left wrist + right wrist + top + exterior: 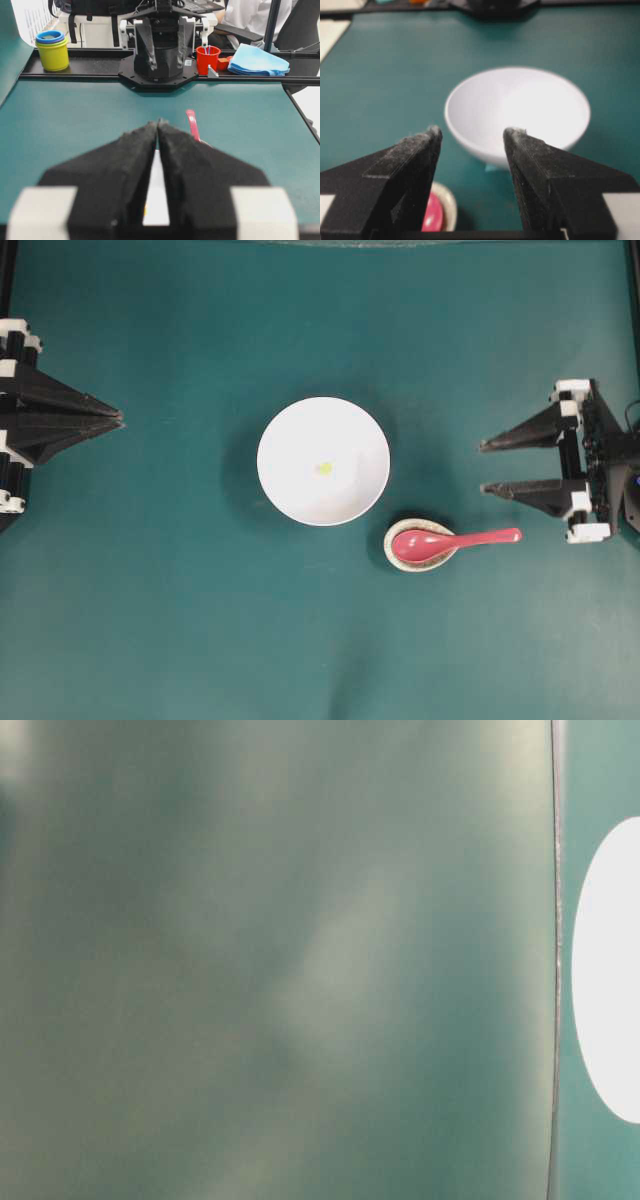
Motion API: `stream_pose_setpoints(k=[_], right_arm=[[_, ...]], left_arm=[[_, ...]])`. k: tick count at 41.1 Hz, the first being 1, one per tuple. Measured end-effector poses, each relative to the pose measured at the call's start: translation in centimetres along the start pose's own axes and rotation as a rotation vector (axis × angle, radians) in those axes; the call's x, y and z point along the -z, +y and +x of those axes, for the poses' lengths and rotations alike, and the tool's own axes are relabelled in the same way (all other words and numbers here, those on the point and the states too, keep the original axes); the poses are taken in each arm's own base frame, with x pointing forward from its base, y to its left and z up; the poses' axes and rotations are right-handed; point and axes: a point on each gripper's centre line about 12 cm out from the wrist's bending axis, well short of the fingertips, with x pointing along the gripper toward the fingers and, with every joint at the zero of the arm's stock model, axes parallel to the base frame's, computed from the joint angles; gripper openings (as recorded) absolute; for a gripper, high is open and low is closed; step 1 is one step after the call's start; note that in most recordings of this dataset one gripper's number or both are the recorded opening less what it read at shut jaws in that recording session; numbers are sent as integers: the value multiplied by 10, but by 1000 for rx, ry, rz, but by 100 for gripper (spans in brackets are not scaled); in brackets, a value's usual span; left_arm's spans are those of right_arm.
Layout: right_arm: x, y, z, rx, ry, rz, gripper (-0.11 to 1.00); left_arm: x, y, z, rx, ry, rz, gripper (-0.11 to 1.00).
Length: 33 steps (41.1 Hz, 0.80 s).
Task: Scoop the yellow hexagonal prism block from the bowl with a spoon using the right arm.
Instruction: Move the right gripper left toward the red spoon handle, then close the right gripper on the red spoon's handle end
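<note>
Jaws spread wide and gripping nothing, the right gripper (487, 467) hangs at the right edge of the overhead view, its two black fingers pointing toward the table's middle; across the table the left gripper (120, 419) has its jaws pressed together to a point, likewise holding nothing. Between them stands the white bowl (323, 461), and just beside its lower right rim a small speckled dish (396, 556) carries the scoop of the pink-red spoon (455, 540), whose handle runs out rightward toward the right gripper. Nothing lies between the open jaws and the bowl or the spoon. The table (180, 620) is covered in plain teal. In the left wrist view a black rail at its far edge bears stacked yellow and blue cups (52, 50), a red cup (208, 59) and a folded blue cloth (259, 60), with a seated person in white (250, 15) behind. The table-level view is mostly a blurred grey-green pane. The yellow block (324, 468) sits near the middle of the bowl, well apart from the right gripper and level with the gap between its fingers; the spoon handle's tip lies near the lower finger, apart from it.
</note>
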Motion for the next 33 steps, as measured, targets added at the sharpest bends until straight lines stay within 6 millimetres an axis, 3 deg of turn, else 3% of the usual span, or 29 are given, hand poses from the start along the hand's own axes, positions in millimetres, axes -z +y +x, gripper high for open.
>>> stream_pose_setpoints(k=[33], right_arm=[[72,26,2,-22,145,19,58]], left_arm=[[1,0,0,2,8,12,11]])
